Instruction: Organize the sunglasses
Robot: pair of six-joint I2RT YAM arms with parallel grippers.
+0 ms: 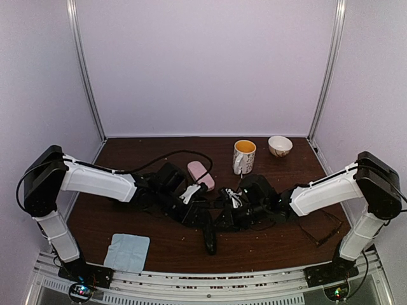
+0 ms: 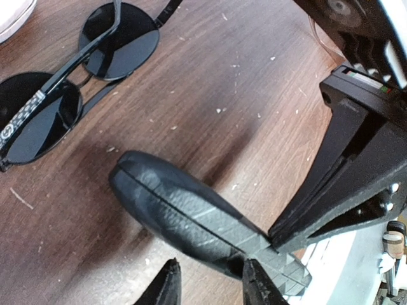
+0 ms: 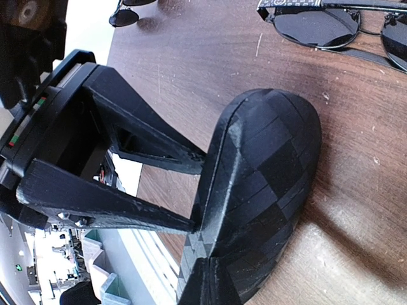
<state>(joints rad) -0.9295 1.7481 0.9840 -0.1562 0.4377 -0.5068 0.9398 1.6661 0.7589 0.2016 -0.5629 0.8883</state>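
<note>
A black pair of sunglasses (image 2: 57,95) with dark lenses lies folded on the brown table, also in the right wrist view (image 3: 318,25). A thin-framed pair (image 1: 323,227) lies at the right. Both grippers meet at a closed black hard case (image 1: 208,240) near the front middle. My left gripper (image 2: 210,270) is open around the case's (image 2: 184,210) near end; one finger (image 2: 257,286) touches it, the other stands apart. My right gripper (image 3: 213,270) is shut, its tips against the seam at the case's (image 3: 267,178) rim.
A pink case (image 1: 200,173) lies behind the left gripper. A yellow-lined mug (image 1: 244,155) and a small bowl (image 1: 280,145) stand at the back. A light-blue cloth (image 1: 127,251) lies at the front left, near the table edge.
</note>
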